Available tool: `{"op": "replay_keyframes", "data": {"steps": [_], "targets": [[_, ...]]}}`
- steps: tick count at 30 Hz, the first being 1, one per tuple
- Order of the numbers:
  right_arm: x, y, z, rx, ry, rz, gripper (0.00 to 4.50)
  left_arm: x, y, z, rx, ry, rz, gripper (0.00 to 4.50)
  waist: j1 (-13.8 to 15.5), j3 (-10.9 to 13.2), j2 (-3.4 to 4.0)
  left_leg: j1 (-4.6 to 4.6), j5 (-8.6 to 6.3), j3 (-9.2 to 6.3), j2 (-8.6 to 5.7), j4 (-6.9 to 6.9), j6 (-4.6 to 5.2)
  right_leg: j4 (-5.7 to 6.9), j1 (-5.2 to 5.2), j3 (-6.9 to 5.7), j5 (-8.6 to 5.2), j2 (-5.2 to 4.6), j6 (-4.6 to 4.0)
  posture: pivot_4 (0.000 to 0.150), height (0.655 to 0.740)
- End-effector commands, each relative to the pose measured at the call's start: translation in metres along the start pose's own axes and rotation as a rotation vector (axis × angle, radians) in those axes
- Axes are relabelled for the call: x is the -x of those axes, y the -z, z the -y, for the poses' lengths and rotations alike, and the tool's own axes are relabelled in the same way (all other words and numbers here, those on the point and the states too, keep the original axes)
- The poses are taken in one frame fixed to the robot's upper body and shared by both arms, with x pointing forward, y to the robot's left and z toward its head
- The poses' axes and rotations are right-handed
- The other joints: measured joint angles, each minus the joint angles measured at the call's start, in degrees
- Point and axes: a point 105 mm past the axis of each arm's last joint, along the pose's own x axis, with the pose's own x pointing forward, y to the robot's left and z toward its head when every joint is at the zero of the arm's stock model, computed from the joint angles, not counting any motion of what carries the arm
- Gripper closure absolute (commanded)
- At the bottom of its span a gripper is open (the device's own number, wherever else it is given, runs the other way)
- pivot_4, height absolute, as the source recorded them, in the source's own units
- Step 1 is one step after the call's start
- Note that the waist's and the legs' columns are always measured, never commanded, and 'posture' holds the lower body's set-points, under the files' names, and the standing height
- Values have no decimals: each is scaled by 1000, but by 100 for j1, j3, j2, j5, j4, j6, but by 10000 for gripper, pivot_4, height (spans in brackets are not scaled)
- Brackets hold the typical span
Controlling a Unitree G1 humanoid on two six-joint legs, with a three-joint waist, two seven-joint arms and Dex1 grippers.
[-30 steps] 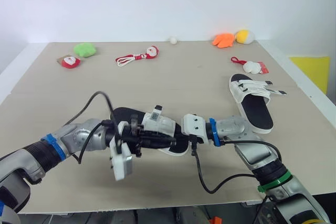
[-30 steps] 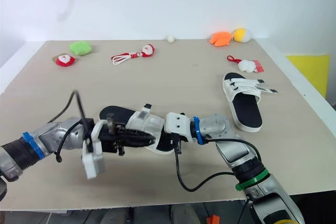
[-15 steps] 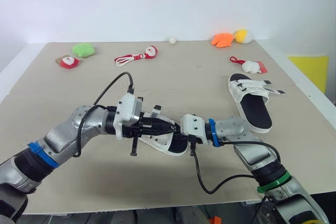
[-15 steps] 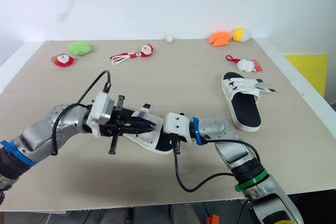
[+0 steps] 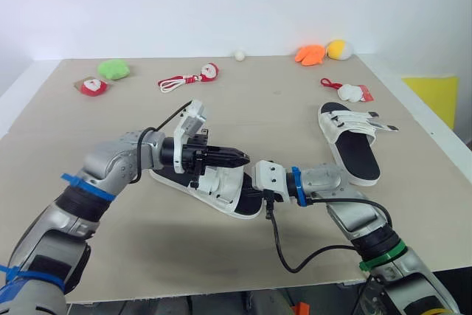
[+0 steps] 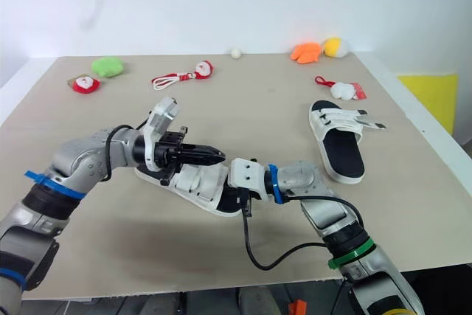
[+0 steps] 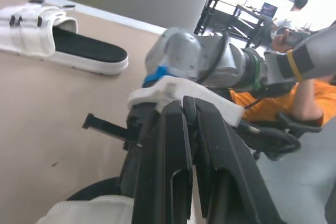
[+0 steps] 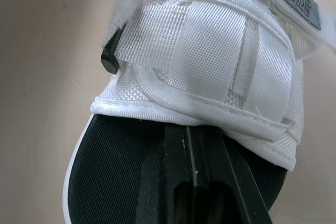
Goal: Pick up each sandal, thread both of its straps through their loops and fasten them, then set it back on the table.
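Left claw (image 5: 241, 158) is clenched, fingers pressed flat together with nothing between them. It sits low over the white strap end of the near sandal (image 5: 212, 187), tips pointing at my right wrist; can't tell if it touches. Right claw (image 8: 190, 132) is clenched too, both fingers together and slid under the sandal's white strap (image 8: 210, 56), lying on the black footbed. The near sandal lies flat on the table (image 5: 280, 108), close to the front edge and about mid-width, angled with its heel toward the left edge. The second sandal (image 5: 352, 145) lies near the right edge, well apart, its two strap ends sticking out loose toward that edge. Along the far edge are a green plush (image 5: 113, 70), a small white ball (image 5: 240, 55), an orange plush (image 5: 312, 54) and a yellow plush (image 5: 339, 49). A person in an orange top (image 7: 315, 103) sits beyond the table.
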Motion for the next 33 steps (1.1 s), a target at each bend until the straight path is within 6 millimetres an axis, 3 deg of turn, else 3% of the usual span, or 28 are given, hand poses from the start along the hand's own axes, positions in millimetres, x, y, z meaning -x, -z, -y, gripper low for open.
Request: {"op": "replay_keyframes", "data": {"steps": [1, 6, 16, 26, 33], "targets": [[-9, 39, -20, -78, -58, -141, 45000, 1, -11, -12, -74, -14, -42, 44086, -12, 0, 0, 0, 0, -1, 0, -1, 0, 0, 0, 0, 0, 1, 0, 1500, 7400], [-9, 41, -19, -11, -50, -177, 45000, -1, 5, -27, -67, -39, -138, 44086, -37, 0, 0, 0, 0, -4, 0, -4, 0, 0, 1, 0, 0, 2, -1, 1500, 7400], [-6, 43, -19, 32, -40, -200, 45000, -9, 11, -40, 25, -107, -96, 44086, -67, 0, 0, 2, 1, -27, -5, 6, 1, 0, 7, 1, 2, 8, 1, 1500, 7400], [-6, 44, -20, 31, -48, -204, 45000, -6, -13, -46, 91, -134, 21, 44086, -69, 1, -1, -2, 1, -41, -9, 7, 1, 0, 10, 0, 2, 13, 2, 1500, 7400], [-6, 45, -20, 38, -52, -213, 45000, 0, -16, -51, 52, -162, -54, 44086, -89, 4, -4, -4, 1, -45, -12, 10, 1, 0, 11, 1, 3, 13, 3, 1500, 7400]]}}
